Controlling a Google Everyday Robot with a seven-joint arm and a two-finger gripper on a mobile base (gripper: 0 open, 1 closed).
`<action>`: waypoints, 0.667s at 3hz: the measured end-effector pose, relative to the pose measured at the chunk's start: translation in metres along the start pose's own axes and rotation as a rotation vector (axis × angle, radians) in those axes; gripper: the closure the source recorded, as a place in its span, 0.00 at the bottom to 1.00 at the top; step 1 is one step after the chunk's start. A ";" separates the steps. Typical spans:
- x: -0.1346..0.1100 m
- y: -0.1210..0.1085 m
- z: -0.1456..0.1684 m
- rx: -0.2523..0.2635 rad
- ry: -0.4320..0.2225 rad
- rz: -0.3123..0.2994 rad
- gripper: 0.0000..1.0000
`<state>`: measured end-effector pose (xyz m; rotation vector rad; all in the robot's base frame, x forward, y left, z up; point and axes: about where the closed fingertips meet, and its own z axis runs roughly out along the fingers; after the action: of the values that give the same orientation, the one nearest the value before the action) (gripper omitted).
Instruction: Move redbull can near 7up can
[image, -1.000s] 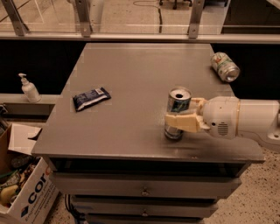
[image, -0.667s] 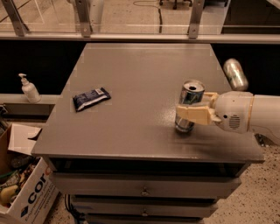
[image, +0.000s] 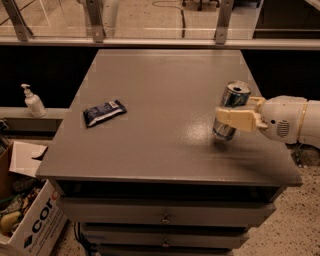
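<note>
The redbull can (image: 234, 100), tall and slim with a silver top, stands at the right side of the grey table (image: 165, 80), its base on or just above the surface. My gripper (image: 234, 119) reaches in from the right and is shut around the can's middle with its cream fingers (image: 240, 118). The white arm (image: 287, 120) stretches off past the table's right edge. The 7up can does not show in this view; it is hidden or out of view.
A dark blue snack packet (image: 104, 112) lies on the left part of the table. A white pump bottle (image: 33, 101) stands on a ledge at the left. A cardboard box (image: 30, 225) sits on the floor at lower left. Drawers (image: 162, 217) run under the table front.
My gripper has carried the redbull can to the right and a little towards the back. The 7up can, seen earlier at the table's back right edge, no longer shows.
</note>
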<state>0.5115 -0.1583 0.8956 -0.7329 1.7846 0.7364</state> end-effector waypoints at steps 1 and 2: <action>0.000 -0.002 -0.003 0.011 -0.015 0.010 1.00; 0.004 0.020 0.009 -0.001 -0.054 -0.013 1.00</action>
<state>0.4999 -0.1397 0.8920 -0.7187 1.7288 0.7420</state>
